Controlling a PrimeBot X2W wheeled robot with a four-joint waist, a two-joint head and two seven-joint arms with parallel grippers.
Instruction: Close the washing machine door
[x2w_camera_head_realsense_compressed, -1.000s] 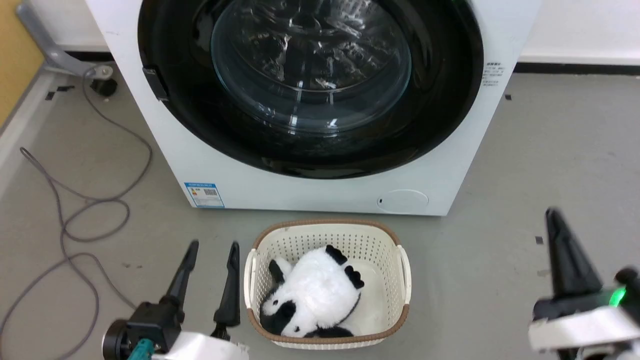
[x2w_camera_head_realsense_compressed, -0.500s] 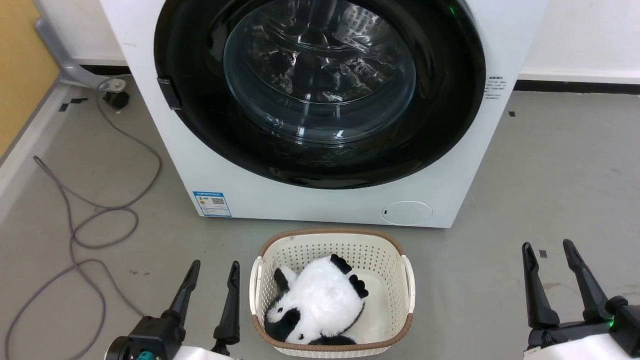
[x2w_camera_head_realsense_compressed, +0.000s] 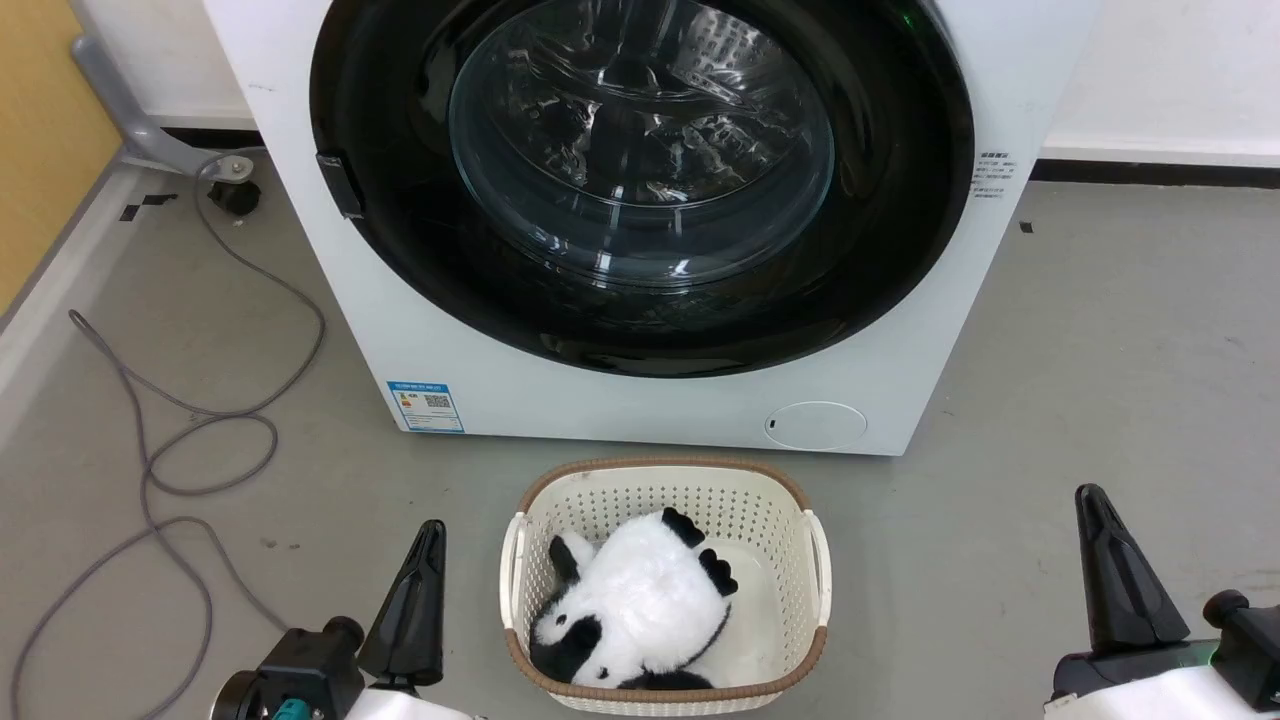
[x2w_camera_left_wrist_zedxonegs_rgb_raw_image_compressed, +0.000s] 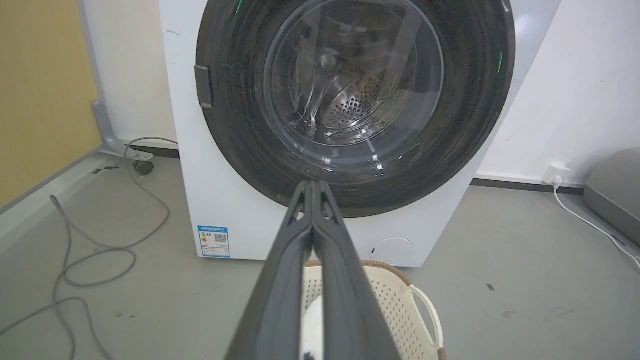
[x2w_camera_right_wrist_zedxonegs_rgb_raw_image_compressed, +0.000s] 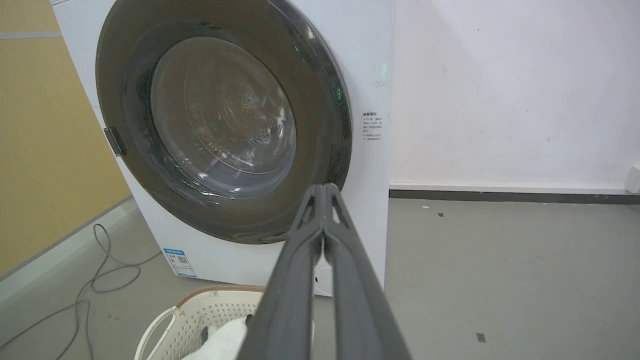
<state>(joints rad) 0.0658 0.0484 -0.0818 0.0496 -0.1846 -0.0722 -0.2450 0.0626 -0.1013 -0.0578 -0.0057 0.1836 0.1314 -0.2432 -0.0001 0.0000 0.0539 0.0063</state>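
**Door sitting flush, both tools clenched and clear of it**

From the head camera I'm looking down at the washing machine (x2w_camera_head_realsense_compressed: 620, 400), a white box on the grey floor (x2w_camera_head_realsense_compressed: 1100, 330) straight ahead of me. The washing machine door (x2w_camera_head_realsense_compressed: 640, 190) fills its front face, a black rim round a bulging clear glass bowl. Through the glass in the left wrist view I can pick out the perforated steel drum (x2w_camera_left_wrist_zedxonegs_rgb_raw_image_compressed: 350, 107). In the right wrist view the rim looks to lie flat against the white front all the way round. There's heavy glare on the glass, so I'd call it shut, but I can't swear to the catch. A small dark tab (x2w_camera_head_realsense_compressed: 340, 185) sits on the rim's left edge.

The left tool (x2w_camera_head_realsense_compressed: 432, 528) is at the lower left, its 2 fingers pressed together into 1 dark spike. It's grasping nothing and is well apart from the door. The right tool (x2w_camera_head_realsense_compressed: 1088, 495) at the lower right is the same: clenched, empty, hovering over bare floor. In both wrist views the fingers meet at their tips, with the machine beyond them.

Between the 2 tools, just in front of the machine, stands a cream perforated basket (x2w_camera_head_realsense_compressed: 660, 468) with a brown rim and a panda plush (x2w_camera_head_realsense_compressed: 640, 600) lying inside. Low on the machine's front there's a blue sticker (x2w_camera_head_realsense_compressed: 425, 405) on the left and a round cap (x2w_camera_head_realsense_compressed: 815, 425) on the right. A grey cable (x2w_camera_head_realsense_compressed: 150, 450) loops over the floor off to the left.
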